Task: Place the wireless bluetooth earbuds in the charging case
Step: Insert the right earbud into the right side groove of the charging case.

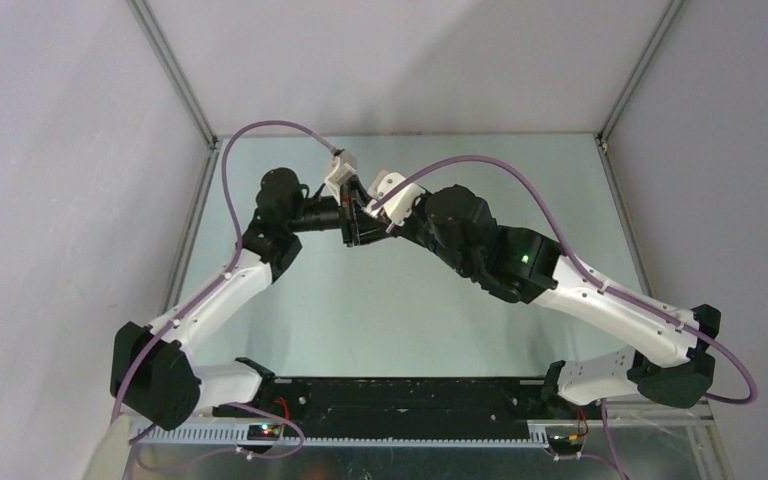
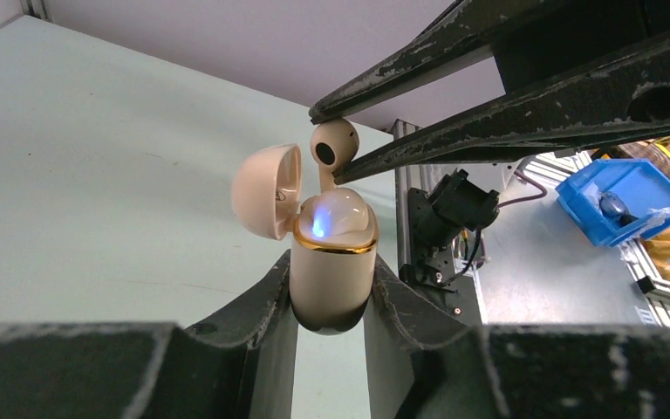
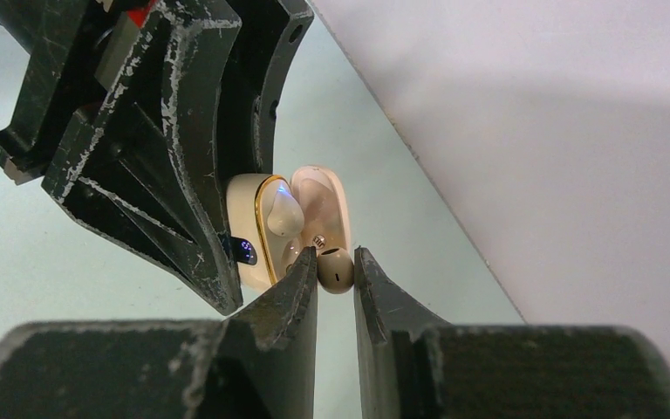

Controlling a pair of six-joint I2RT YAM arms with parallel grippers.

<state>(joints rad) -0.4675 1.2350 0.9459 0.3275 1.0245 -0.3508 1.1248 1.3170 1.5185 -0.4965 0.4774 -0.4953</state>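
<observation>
Two robot arms meet in mid-air above a pale green table (image 1: 390,310), towards its far side. Nothing else lies on it in the overhead view.

The left end effector (image 2: 331,262) is pinching a beige case (image 2: 331,292) by its lower body, fingers pressed on either side. It holds the case on its side with the opening sideways, so the sockets face the other arm. The lid (image 2: 266,190) is swung fully open to one side, out of the way. One pale bud (image 2: 338,214) sits in the case, with a blue light glowing beside it and a gold rim around the opening.

The right end effector (image 3: 336,262) is pinching a second beige earbud (image 3: 335,271) by its rounded head, with its fingers nearly together. Gripping the head leaves the stem free to point sideways into the case. From the left wrist view, this earbud is just in front of the opening, beside the seated bud. The stem's tip is hidden behind that bud, so whether it has entered the empty socket cannot be told.

The task looks close to its end. What remains is likely a short, straight push sideways, then release. The stem must line up with the socket, or the earbud could jam on the rim or slip.
</observation>
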